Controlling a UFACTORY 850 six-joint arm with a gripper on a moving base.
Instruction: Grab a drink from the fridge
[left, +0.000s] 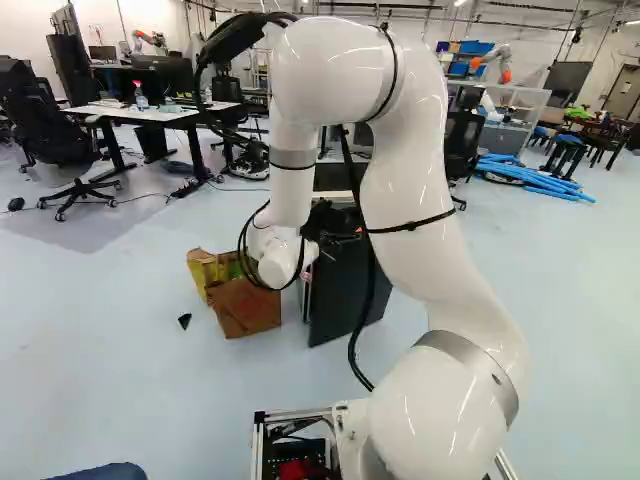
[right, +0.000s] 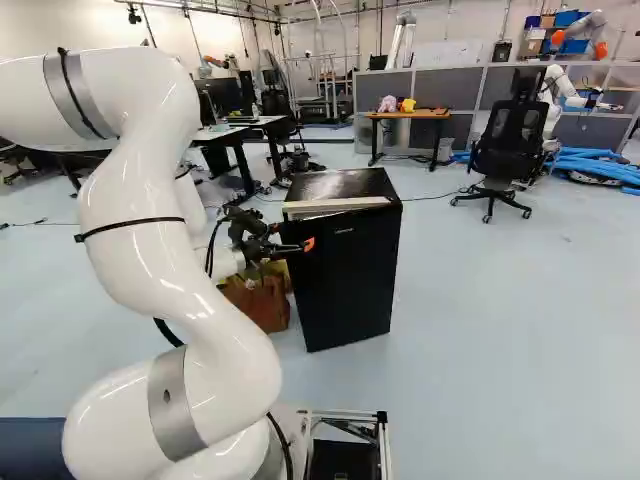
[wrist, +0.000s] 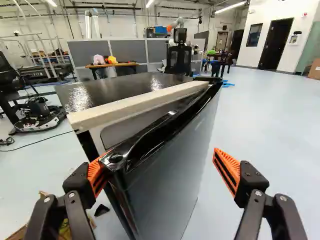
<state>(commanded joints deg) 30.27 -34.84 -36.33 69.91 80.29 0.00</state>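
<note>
The fingers stand wide apart, one orange pad at the near top corner of the fridge door, the other out past its outer face. The door is ajar on the fridge; near it sits a cardboard box, with a bench farther beyond.

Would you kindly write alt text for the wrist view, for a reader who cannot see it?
The open gripper straddles the near edge of a door standing slightly ajar on a black fridge; one orange pad is at that edge, the other clear of the door. Beyond are grey partitions, an office chair and a small table.
</note>
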